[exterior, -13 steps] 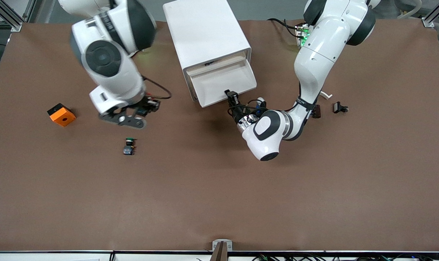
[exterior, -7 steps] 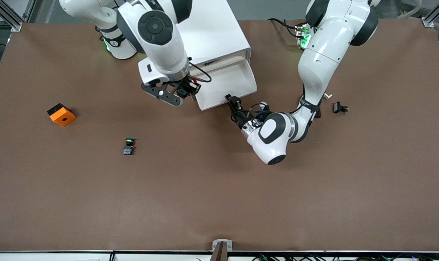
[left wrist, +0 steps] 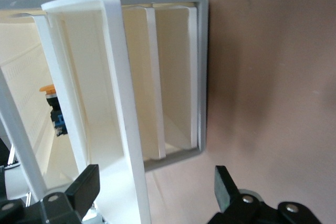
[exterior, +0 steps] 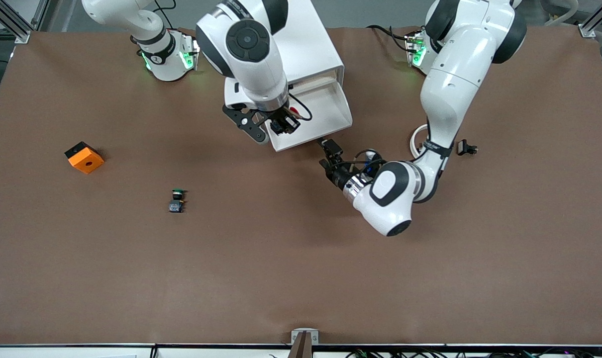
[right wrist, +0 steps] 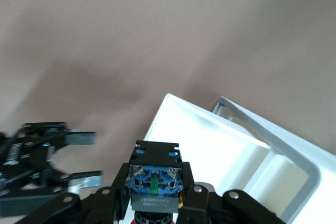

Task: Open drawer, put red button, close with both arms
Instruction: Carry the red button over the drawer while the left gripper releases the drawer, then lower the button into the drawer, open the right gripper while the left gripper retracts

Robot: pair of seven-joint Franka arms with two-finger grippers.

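The drawer (exterior: pixel 308 138) is pulled out of the white cabinet (exterior: pixel 281 40). My right gripper (exterior: pixel 281 123) hangs over the open drawer, shut on the red button (exterior: pixel 293 110). In the right wrist view the button's blue-grey base (right wrist: pixel 155 163) sits between the fingers of the right gripper (right wrist: pixel 156 183), with the white drawer tray (right wrist: pixel 210 145) below. My left gripper (exterior: pixel 331 150) is open and empty, well above the table just in front of the drawer front. In the left wrist view the left gripper (left wrist: pixel 156 188) faces the drawer front's edge (left wrist: pixel 123 103), and the held button (left wrist: pixel 54 109) shows past it.
A green-capped button (exterior: pixel 176 199) lies on the table toward the right arm's end. An orange block (exterior: pixel 84 157) lies farther toward that end. A small black part (exterior: pixel 466 147) and a white ring (exterior: pixel 416 141) lie by the left arm.
My right arm has swung from over the table near the green button to over the open drawer, carrying the red button. My left gripper has drawn back from the drawer front toward the front camera.
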